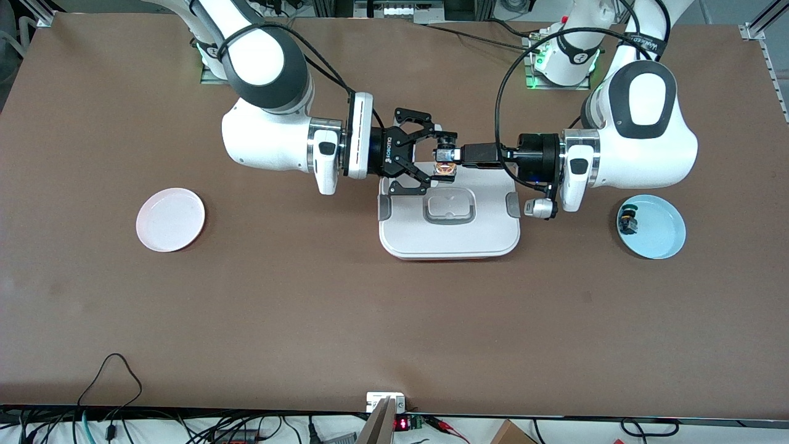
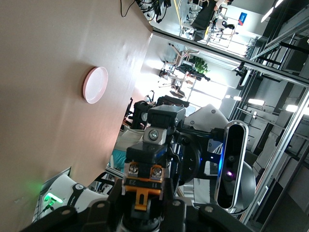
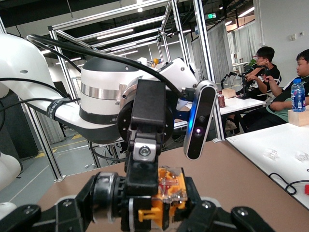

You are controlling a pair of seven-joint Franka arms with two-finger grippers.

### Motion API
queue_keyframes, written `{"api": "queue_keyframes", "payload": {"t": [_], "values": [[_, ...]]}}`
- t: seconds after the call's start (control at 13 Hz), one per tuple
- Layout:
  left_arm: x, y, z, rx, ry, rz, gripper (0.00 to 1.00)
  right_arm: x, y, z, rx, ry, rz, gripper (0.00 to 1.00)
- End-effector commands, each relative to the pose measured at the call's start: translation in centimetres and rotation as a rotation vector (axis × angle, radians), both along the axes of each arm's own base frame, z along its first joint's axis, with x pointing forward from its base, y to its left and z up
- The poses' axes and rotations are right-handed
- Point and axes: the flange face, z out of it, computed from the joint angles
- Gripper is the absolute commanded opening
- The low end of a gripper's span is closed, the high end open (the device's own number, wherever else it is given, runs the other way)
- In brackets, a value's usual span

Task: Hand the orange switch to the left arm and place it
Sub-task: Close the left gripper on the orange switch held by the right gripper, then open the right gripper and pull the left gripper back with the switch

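Front view: both arms level above the brown worktop [image 1: 394, 308], meeting over the box's [image 1: 450, 228] edge farthest from the camera. Orange switch [image 1: 445, 168] held in the air there, between the two grippers, over the white lid and clear of it. Left gripper [image 1: 449, 154], reaching in from the left arm's end, fingers clenched on the switch. Right gripper [image 1: 431, 154], coming from the right arm's end, fingers spread wide above and below the switch, not closed on it. Box flat on the worktop at mid-table, grey clips at either end, recessed handle [image 1: 449, 208] in the lid. Pink plate [image 1: 171, 219] toward the right arm's end, well apart from the box. Blue plate [image 1: 652, 226] toward the left arm's end, carrying a second small switch [image 1: 627, 222] with a green top. Left wrist view: switch [image 2: 145, 186] seen end-on, orange tab and two screw terminals showing, with the pink plate [image 2: 95, 84] farther off. Right wrist view: switch [image 3: 161, 195] gripped by the left gripper's finger [image 3: 147, 145], clear orange body facing the lens.
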Motion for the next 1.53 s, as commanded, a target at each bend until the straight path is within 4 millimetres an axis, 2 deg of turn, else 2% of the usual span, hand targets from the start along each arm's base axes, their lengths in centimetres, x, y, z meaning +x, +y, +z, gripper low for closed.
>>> {"api": "queue_keyframes", "payload": {"t": [0.0,0.08,0.15,0.23,0.31,0.38,0.61,0.92,1.07,1.23,1.46], "values": [[0.2,0.4,0.0,-0.021,-0.008,0.011,0.0,0.0,0.3,0.5,0.01,-0.021,-0.006,0.0],[0.2,0.4,0.0,-0.019,-0.007,0.011,0.0,0.0,0.3,0.5,0.011,-0.013,-0.008,0.02],[0.2,0.4,0.0,-0.019,-0.007,0.011,0.0,0.0,0.4,0.5,0.012,-0.008,-0.007,0.09],[0.2,0.4,0.0,-0.019,-0.007,0.011,0.0,0.0,0.4,0.5,0.023,0.012,-0.012,0.68],[0.3,0.5,0.1,-0.02,-0.008,0.013,0.0,-0.3,0.6,0.7,0.057,0.061,-0.022,1.0],[0.3,0.4,0.1,-0.02,-0.008,0.011,0.0,-0.7,1.3,0.7,0.076,0.08,-0.021,1.0],[0.3,0.6,0.1,-0.017,-0.011,0.013,0.0,-0.8,1.4,0.8,0.08,0.084,-0.023,1.0],[0.6,2.1,-0.4,-0.027,-0.02,-0.009,0.0,-0.7,1.1,0.9,0.082,0.083,-0.027,1.0],[0.9,4.7,-1.7,0.044,-0.029,-0.047,0.0,-0.1,0.3,0.8,0.077,0.075,-0.04,1.0],[0.9,7.0,-2.5,0.103,-0.029,-0.103,0.0,1.2,-1.9,1.0,0.065,0.058,-0.071,1.0],[0.6,12.4,-3.6,0.232,-0.014,-0.179,0.0,1.9,-5.8,0.4,0.043,0.08,-0.112,1.0]]}}
